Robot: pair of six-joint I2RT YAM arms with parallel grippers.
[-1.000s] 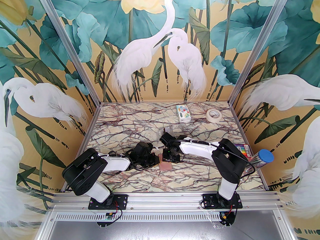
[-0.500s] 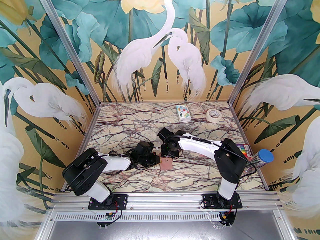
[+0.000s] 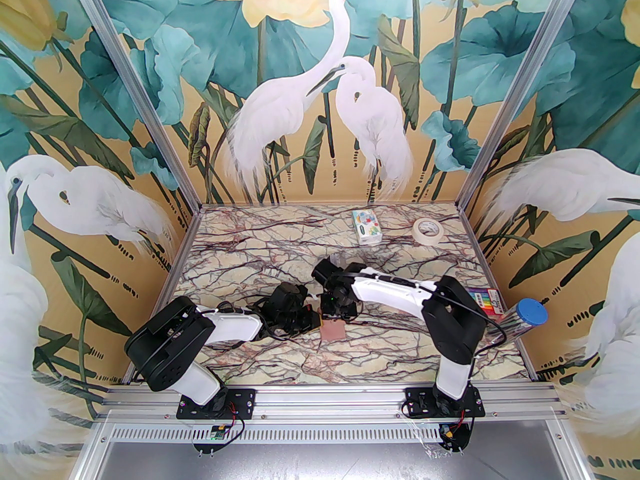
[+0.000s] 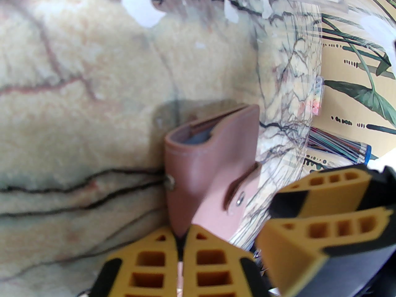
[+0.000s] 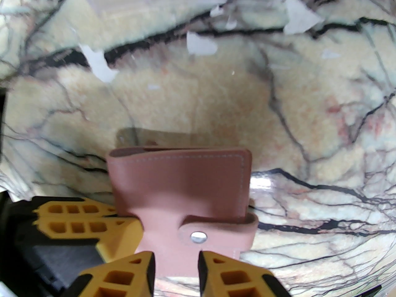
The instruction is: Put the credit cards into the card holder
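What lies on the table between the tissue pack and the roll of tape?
Nothing. In the top view, the stretch of marble table between the tissue pack and the tape roll is bare.

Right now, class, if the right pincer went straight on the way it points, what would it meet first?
The dusty-pink card holder, most likely at its snap flap, which sits just ahead of the right pincer. How close they are is unclear from this angle.

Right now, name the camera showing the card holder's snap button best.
Right wrist: the snap button faces it squarely on the card holder. Left wrist catches it obliquely. Top external gives a pink patch, button too small to tell.
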